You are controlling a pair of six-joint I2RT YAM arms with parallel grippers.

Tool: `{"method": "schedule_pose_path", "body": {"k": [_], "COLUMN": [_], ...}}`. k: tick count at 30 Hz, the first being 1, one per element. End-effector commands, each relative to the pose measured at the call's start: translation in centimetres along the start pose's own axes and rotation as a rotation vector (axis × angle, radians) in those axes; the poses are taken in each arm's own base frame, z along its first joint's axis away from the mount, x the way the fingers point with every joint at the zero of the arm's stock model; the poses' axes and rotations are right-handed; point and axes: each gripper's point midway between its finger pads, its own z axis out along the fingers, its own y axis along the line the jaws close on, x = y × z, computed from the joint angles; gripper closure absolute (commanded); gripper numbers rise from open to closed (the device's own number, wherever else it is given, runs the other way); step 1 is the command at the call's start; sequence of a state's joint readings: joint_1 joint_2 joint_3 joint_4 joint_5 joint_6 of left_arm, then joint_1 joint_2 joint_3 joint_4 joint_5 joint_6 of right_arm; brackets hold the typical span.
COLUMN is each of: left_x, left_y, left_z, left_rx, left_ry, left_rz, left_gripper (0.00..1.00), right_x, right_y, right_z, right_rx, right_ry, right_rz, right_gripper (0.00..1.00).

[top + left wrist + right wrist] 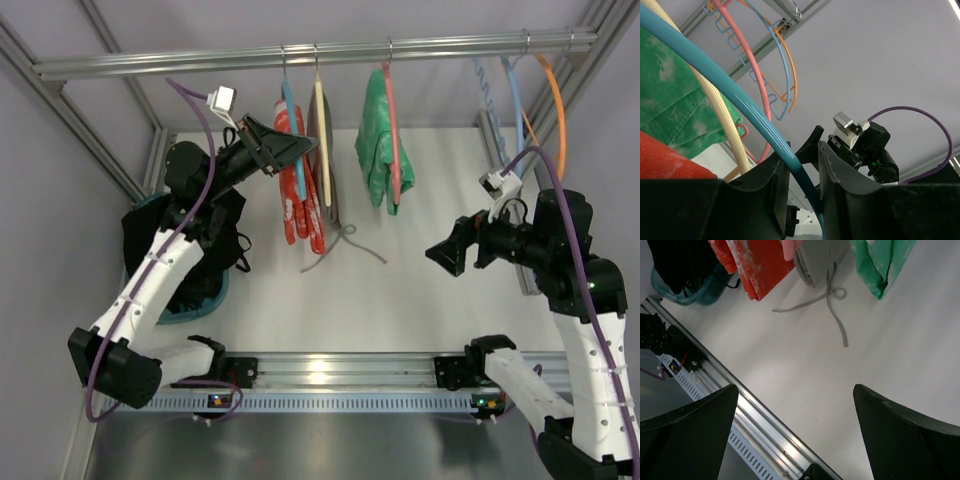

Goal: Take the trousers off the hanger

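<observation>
The red-orange trousers (300, 205) hang from the light-blue hanger (292, 120) on the rail at the back left. My left gripper (308, 146) reaches up at the hanger's upper part. In the left wrist view the blue hanger bar (740, 102) runs slantwise between my fingers, touching both, so the left gripper (802, 167) is shut on it. A corner of the trousers (670, 160) shows at lower left. My right gripper (442, 256) hovers open over the table on the right with nothing in it (795, 395); the trousers (765, 265) lie far ahead of it.
A grey garment with drawstrings (327, 150) on a cream hanger hangs just right of the trousers, and a green garment (378, 140) on a pink-red hanger further right. Spare hangers (535, 100) hang at the rail's right end. A teal basket (200, 295) of dark clothes sits at left.
</observation>
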State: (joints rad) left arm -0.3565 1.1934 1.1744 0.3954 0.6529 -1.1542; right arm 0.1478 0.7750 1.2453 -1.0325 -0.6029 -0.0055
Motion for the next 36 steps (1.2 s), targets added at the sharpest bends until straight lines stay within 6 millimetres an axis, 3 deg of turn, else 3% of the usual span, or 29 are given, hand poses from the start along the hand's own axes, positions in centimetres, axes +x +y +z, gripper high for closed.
{"method": "schedule_pose_path", "body": {"k": [1, 7, 25, 30, 32, 36], "left_x": [-2.8, -3.5, -5.4, -4.3, -3.7, -0.4], "left_y": [-5.6, -7.5, -13.4, -14.0, -13.4, -11.3], "left_z": [0.1, 0.3, -0.8, -1.7, -2.1, -4.0], "left_rx": [0.146, 0.190, 0.286, 0.302, 0.291, 0.270], "left_ry": [-0.088, -0.087, -0.143, -0.116, -0.106, -0.042], "left_rz": [0.138, 0.218, 0.286, 0.301, 0.304, 0.347], "left_gripper": [0.75, 1.00, 1.00, 1.00, 1.00, 1.00], "right_x": [-2.8, -3.5, -4.8, -6.3, -7.1, -10.7], "right_y": [0.5, 0.9, 1.8, 2.7, 3.1, 4.3], "right_z": [-0.4, -0.6, -0.6, -0.7, -0.8, -0.9], "right_rx": [-0.013, -0.031, -0.077, -0.121, -0.139, -0.195], "right_ry": [-0.080, -0.090, -0.107, -0.143, -0.167, -0.253], "right_rz": [-0.057, -0.062, -0.050, -0.033, -0.026, -0.027], "right_gripper": [0.01, 0.01, 0.01, 0.01, 0.01, 0.00]}}
